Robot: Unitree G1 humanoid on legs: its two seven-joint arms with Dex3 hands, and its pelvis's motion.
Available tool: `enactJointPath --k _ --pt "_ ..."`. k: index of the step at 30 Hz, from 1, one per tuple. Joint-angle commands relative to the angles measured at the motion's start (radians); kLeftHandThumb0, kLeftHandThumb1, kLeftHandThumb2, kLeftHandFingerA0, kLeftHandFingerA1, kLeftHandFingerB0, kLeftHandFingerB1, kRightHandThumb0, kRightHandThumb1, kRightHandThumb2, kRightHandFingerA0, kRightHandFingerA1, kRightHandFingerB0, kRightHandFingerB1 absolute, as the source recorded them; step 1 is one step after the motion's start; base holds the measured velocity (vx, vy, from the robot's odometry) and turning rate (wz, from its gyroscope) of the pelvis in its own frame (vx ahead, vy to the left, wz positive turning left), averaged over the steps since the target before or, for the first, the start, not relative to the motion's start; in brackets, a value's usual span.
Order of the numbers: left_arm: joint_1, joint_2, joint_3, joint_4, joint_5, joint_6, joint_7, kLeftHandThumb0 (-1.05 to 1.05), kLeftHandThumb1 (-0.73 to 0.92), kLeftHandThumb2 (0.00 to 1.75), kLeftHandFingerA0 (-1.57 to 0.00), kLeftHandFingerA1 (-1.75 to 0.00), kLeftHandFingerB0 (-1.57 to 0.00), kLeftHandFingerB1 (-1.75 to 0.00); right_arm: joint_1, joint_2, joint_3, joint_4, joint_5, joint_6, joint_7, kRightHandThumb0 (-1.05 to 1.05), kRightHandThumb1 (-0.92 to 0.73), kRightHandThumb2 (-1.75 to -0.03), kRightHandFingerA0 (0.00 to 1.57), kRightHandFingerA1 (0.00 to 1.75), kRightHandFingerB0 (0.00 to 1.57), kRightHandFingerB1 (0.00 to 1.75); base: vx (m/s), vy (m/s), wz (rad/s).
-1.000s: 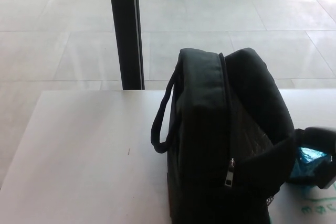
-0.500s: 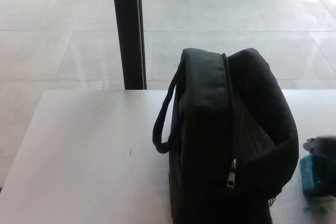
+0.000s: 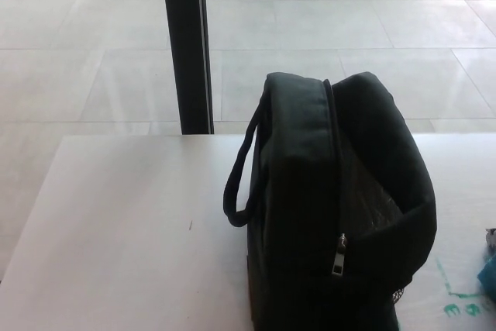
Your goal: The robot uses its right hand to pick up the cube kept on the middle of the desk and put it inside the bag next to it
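At the worktop's (image 3: 116, 222) right edge only a teal sliver, likely the cube (image 3: 489, 277), shows; the right hand's state cannot be told. Next, lift it over the open bag (image 3: 341, 207).

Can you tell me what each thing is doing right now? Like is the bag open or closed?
bag: standing upright on the desk, unzipped at the top, opening gaping towards the right.
bag handle: hanging loose on the bag's left side.
zipper pull: dangling down.
cube: blue, only a sliver showing at the right edge, outside the bag.
desk: white, with green marks near its right edge.
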Motion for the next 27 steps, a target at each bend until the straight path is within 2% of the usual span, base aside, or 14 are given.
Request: enactJointPath --k 1,6,8,9,11,13,14,18,20,21,22,24,25,27 --pt "0.012 0.018 0.012 -0.011 -0.002 -0.018 -0.005 -0.71 0.64 1.01 -0.31 -0.59 -0.29 -0.54 0.153 -0.027 -0.017 0.063 -0.093 -0.281 -0.647 -0.26 -0.75 -0.67 0.82 1.75 0.71 1.13 0.00 0.000 0.00" --pt "0.011 0.023 0.011 -0.003 -0.004 -0.025 -0.018 -0.72 0.64 1.01 -0.26 -0.56 -0.30 -0.55 0.167 -0.004 -0.053 0.093 -0.064 -0.370 -0.845 -0.26 -0.69 -0.63 0.89 1.75 0.84 0.80 0.00 0.000 0.00" --pt "0.007 0.020 0.009 0.002 -0.004 -0.023 -0.016 -0.72 0.64 1.00 -0.26 -0.56 -0.28 -0.53 0.167 -0.008 -0.063 0.097 -0.050 -0.402 -0.860 -0.25 -0.70 -0.63 0.87 1.70 0.85 0.86 0.00 0.000 0.00" --pt "0.010 0.017 0.012 -0.011 -0.005 -0.017 -0.009 -0.66 0.78 0.63 -0.30 -0.48 -0.33 -0.42 0.174 -0.003 -0.091 0.089 -0.019 -0.439 -0.877 -0.25 -0.61 -0.76 1.04 1.55 0.89 1.06 0.00 0.000 0.00" --pt "0.010 0.017 0.011 -0.015 -0.005 -0.011 -0.007 -0.70 0.64 1.00 -0.27 -0.57 -0.29 -0.54 0.177 -0.002 -0.111 0.082 0.003 -0.464 -0.872 -0.20 -0.69 -0.75 0.86 1.70 0.78 1.23 0.00 0.000 0.00" --pt "0.010 0.018 0.010 -0.015 -0.003 -0.014 -0.007 -0.65 0.78 0.63 -0.29 -0.48 -0.33 -0.42 0.181 0.009 -0.151 0.065 0.041 -0.476 -0.852 -0.17 -0.60 -0.93 0.88 1.75 0.68 1.49 0.00 0.000 0.00" --pt "0.010 0.020 0.007 -0.015 0.002 -0.020 -0.005 -0.70 0.64 1.00 -0.26 -0.56 -0.29 -0.54 0.175 0.028 -0.203 0.053 0.087 -0.500 -0.859 -0.23 -0.49 -1.04 1.19 1.40 0.89 1.22 0.00 0.000 0.00" --pt "0.002 0.020 0.009 0.001 -0.001 -0.028 -0.010 -0.71 0.63 1.00 -0.27 -0.57 -0.29 -0.54 0.166 0.042 -0.261 0.031 0.125 -0.513 -0.844 -0.14 -0.56 -1.00 0.87 1.75 0.62 1.64 0.00 0.000 0.00" --pt "0.007 0.020 0.008 -0.001 0.001 -0.027 -0.009 -0.67 0.77 0.64 -0.29 -0.49 -0.33 -0.43 0.155 0.041 -0.322 -0.017 0.166 -0.496 -0.793 -0.18 -0.51 -1.05 1.17 1.40 0.92 1.25 0.00 0.000 0.00" --pt "0.008 0.021 0.009 -0.001 0.000 -0.025 -0.010 -0.66 0.77 0.63 -0.29 -0.48 -0.33 -0.42 0.147 0.041 -0.343 -0.027 0.178 -0.498 -0.782 -0.14 -0.61 -0.96 0.86 1.75 0.67 1.56 0.00 0.000 0.00" --pt "0.009 0.022 0.012 0.000 -0.002 -0.022 -0.010 -0.70 0.63 1.00 -0.25 -0.56 -0.30 -0.54 0.133 0.042 -0.373 -0.032 0.194 -0.511 -0.779 -0.13 -0.57 -0.98 0.88 1.75 0.71 1.52 0.00 0.000 0.00" --pt "0.010 0.022 0.012 0.002 -0.001 -0.030 -0.012 -0.66 0.76 0.63 -0.30 -0.49 -0.33 -0.43 0.121 0.043 -0.399 -0.028 0.208 -0.527 -0.777 -0.13 -0.58 -1.00 0.87 1.75 0.70 1.55 0.00 0.000 0.00" --pt "0.009 0.021 0.011 0.008 0.001 -0.037 -0.010 -0.72 0.63 1.00 -0.27 -0.57 -0.30 -0.54 0.112 0.046 -0.430 -0.034 0.229 -0.533 -0.758 -0.13 -0.56 -1.04 0.87 1.75 0.71 1.56 0.00 0.000 0.00" --pt "0.009 0.019 0.017 0.006 -0.007 -0.022 -0.011 -0.71 0.62 0.99 -0.25 -0.56 -0.31 -0.55 0.077 0.040 -0.464 -0.022 0.237 -0.569 -0.773 -0.09 -0.55 -1.06 0.85 1.75 0.71 1.55 0.00 0.000 0.00"
